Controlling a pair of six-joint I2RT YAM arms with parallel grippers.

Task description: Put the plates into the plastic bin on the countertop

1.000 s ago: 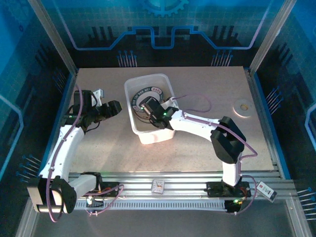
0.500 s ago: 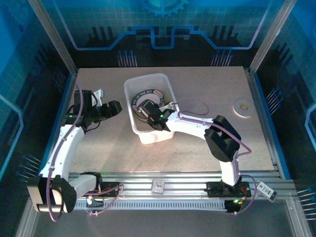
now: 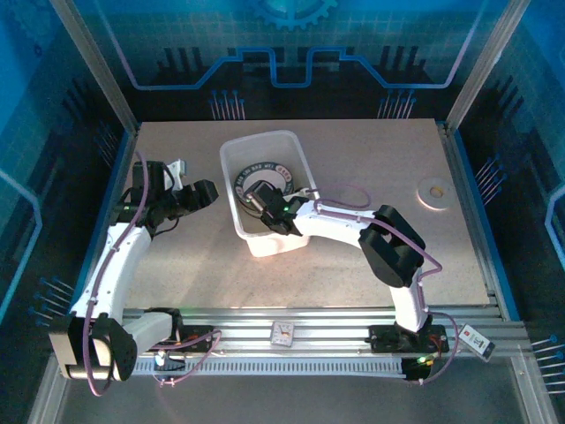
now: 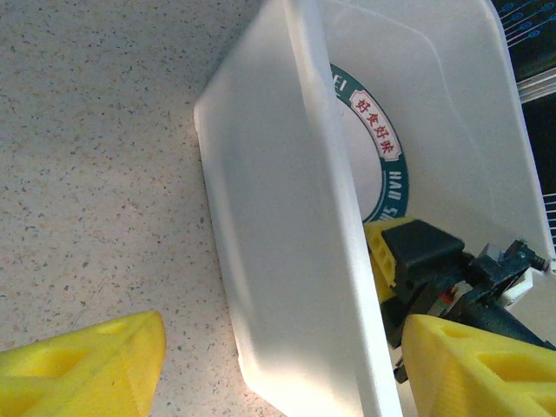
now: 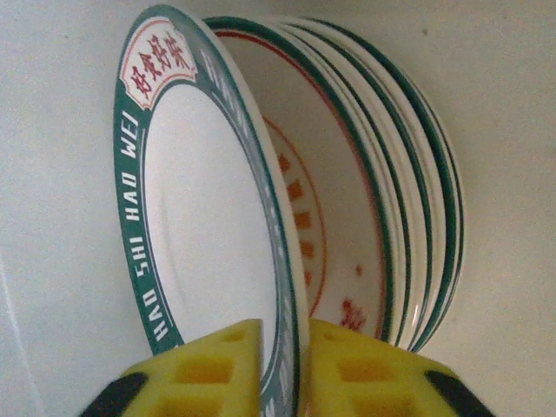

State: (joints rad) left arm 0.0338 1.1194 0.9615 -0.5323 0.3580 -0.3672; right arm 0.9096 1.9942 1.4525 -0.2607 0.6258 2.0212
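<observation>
The plastic bin (image 3: pixel 231 190) stands mid-countertop (image 3: pixel 353 265) with several plates stacked flat inside. My right gripper (image 3: pixel 257 200) reaches down into it. In the right wrist view my right gripper (image 5: pixel 287 365) has its yellow fingers on either side of the rim of the top plate (image 5: pixel 200 217), green-rimmed with lettering, which tilts away from the stack (image 5: pixel 408 200). My left gripper (image 3: pixel 210 190) hovers open left of the bin, apart from it; in its wrist view my left gripper (image 4: pixel 287 373) faces the bin wall (image 4: pixel 278 243) and a lettered plate (image 4: pixel 378 130). One small white roll (image 3: pixel 433 191) lies at the right.
The table's blue edging and aluminium rails (image 3: pixel 291 314) border the surface. A purple cable (image 3: pixel 357 190) loops from the right arm just right of the bin. Open countertop lies in front of the bin and between it and the small white roll.
My right arm has pushed further left and lower into the bin, bringing the lettered plate down toward the stack. The left arm has stayed still.
</observation>
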